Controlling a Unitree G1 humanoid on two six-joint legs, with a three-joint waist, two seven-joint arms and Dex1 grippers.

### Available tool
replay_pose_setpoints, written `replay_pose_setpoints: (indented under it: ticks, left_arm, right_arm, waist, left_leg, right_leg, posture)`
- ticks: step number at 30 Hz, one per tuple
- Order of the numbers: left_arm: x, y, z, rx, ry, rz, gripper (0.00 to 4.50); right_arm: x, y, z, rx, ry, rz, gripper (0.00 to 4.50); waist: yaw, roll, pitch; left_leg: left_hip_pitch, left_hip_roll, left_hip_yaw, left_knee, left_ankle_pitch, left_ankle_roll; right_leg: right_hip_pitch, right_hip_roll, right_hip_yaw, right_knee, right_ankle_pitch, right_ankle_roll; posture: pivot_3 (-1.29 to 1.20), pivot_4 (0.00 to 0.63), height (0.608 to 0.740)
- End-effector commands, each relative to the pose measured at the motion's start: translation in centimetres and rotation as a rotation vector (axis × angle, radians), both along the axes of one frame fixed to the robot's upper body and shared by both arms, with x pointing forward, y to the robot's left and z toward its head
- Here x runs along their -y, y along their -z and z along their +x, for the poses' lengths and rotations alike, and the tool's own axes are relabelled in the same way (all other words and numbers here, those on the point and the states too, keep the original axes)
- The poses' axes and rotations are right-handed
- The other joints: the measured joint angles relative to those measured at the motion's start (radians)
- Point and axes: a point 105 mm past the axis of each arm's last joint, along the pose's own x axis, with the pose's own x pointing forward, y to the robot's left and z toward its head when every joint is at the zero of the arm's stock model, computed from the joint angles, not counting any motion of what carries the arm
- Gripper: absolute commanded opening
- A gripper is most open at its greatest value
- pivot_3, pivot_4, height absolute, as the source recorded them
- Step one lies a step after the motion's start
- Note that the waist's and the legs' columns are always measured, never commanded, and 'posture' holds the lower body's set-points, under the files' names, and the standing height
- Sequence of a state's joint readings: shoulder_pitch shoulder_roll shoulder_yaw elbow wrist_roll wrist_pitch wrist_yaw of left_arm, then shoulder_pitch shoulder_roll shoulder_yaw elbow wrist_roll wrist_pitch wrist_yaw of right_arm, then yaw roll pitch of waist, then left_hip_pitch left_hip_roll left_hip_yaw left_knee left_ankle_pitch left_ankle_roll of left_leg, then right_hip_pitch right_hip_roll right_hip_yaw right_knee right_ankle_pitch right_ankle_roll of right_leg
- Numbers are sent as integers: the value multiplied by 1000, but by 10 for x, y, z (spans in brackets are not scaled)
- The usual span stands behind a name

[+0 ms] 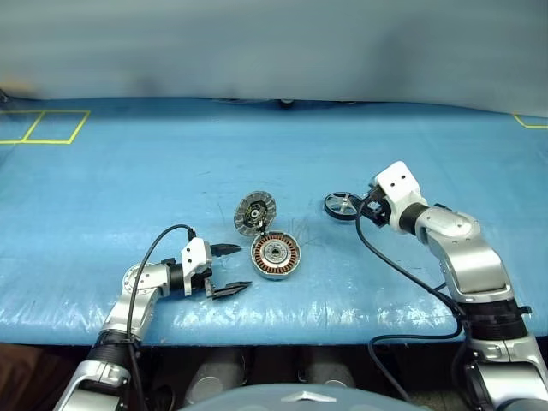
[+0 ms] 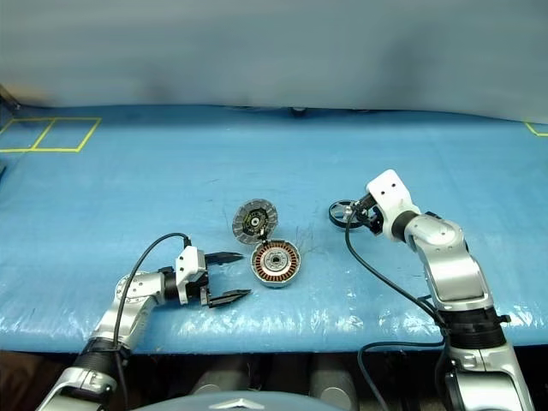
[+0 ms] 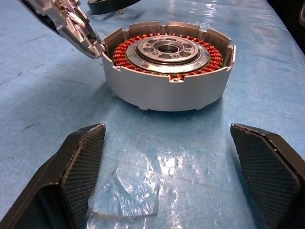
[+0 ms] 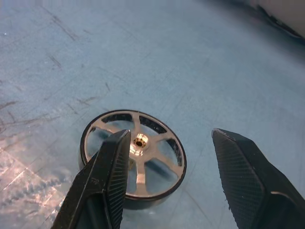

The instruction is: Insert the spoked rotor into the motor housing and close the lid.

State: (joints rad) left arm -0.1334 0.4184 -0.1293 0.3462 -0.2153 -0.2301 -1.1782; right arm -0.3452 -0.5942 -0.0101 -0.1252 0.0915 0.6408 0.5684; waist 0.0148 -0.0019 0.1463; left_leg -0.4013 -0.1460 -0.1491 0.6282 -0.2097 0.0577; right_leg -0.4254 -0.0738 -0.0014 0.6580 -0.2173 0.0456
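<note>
From my right wrist camera I am seeing the spoked rotor (image 4: pixel 133 160) lying flat on the blue surface (image 1: pixel 128 171), its silver spokes and hub facing up, with my right tool (image 4: pixel 171 176) released above it, one finger (image 4: pixel 107 181) crossing its rim and the other standing off to the side. My left wrist camera is showing the motor housing (image 3: pixel 167 71) close up, copper windings ringing its silver centre and nothing sitting on top of them. The lid (image 1: pixel 255 211) is standing tilted open at the housing's far edge. My left tool (image 1: pixel 229 270) is hanging released just beside the housing, apart from it. The rotor is lying well apart from the housing, to its right.
</note>
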Motion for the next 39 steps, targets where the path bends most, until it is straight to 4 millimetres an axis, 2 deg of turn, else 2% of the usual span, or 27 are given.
replay_pose_setpoints:
  ticks: [1,4,8,18,25,32,35,38,39]
  left_arm:
    - [4,3,-5,-9,12,0,4478]
    - [3,4,-5,-11,6,1,4478]
    - [3,4,-5,-14,4,2,4478]
    - [2,6,-5,-19,4,8,4478]
    - [2,7,-6,-24,1,9,4478]
    - [2,9,-7,-31,-1,11,4478]
    - [2,10,-8,-33,-1,13,4478]
    - [2,10,-8,-33,-1,13,4478]
    - [2,11,-8,-34,-1,14,4478]
  right_arm:
    - [-3,-1,7,-3,-11,49,2822]
    - [-3,17,8,-54,-4,25,2822]
    - [-3,31,8,-84,6,11,2822]
    - [-2,45,-2,-136,-12,-59,2822]
    - [4,65,-13,-241,-13,-133,2822]
    - [7,71,-14,-280,3,-84,2822]
    - [9,72,-14,-290,12,-67,2218]
    - [9,71,-14,-285,10,-58,1395]
    - [8,70,-14,-283,10,-54,1368]
  waist:
    - [0,0,0]
    - [0,0,0]
    - [1,0,0]
    - [1,1,0]
    - [1,0,-1]
    - [4,-2,-3]
    - [4,-3,-4]
    - [3,-8,-7]
    - [2,-8,-8]
  left_leg:
    - [0,0,0,0,0,0]
    - [0,0,0,0,-1,1]
    - [0,0,1,0,-1,1]
    - [1,0,1,0,-1,1]
    - [2,0,2,1,-1,1]
    - [4,0,1,1,-2,1]
    - [4,0,1,1,-2,1]
    - [6,0,1,1,-2,0]
    - [6,0,1,1,-3,0]
  right_leg:
    - [0,0,0,0,0,0]
    - [0,0,0,0,0,-1]
    - [0,-1,1,0,0,-1]
    - [-1,0,1,0,0,0]
    - [-1,0,1,0,0,0]
    - [0,-1,1,0,0,0]
    - [1,-1,1,0,0,0]
    - [2,-1,1,0,0,0]
    - [3,0,1,0,0,0]
  posture:
    - [0,150,740]
    - [0,150,740]
    - [0,150,740]
    - [0,150,740]
    - [0,150,740]
    - [0,150,740]
    - [0,150,740]
    - [0,150,740]
    - [0,150,740]
